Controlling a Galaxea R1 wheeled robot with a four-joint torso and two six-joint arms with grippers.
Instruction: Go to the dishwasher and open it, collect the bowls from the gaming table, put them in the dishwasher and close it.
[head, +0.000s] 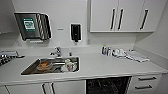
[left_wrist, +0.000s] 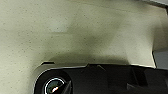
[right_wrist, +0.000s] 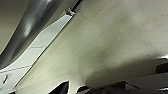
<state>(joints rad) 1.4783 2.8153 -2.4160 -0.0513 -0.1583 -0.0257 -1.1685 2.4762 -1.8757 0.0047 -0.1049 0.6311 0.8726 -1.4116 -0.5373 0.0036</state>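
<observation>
The dishwasher (head: 108, 86) is under the white counter (head: 100, 66), right of the sink, in the head view. Its front is down and the opening shows dark, with a rack faintly visible inside. The bowls and the gaming table are out of view. In the left wrist view, dark parts of my left arm hang over a pale speckled floor (left_wrist: 75, 30). The right wrist view looks along the same floor (right_wrist: 120, 37), with a grey curved band (right_wrist: 27, 30) and white cabinet fronts (right_wrist: 37, 47) beside it.
A steel sink (head: 51, 65) holds an orange item and white cups, with a tap (head: 57, 51) behind. Bottles and white crockery (head: 113, 52) stand at the counter's back right, beside a folded cloth (head: 137, 56). Drawers (head: 146, 83) are right of the dishwasher. Wall cabinets (head: 122, 15) hang above.
</observation>
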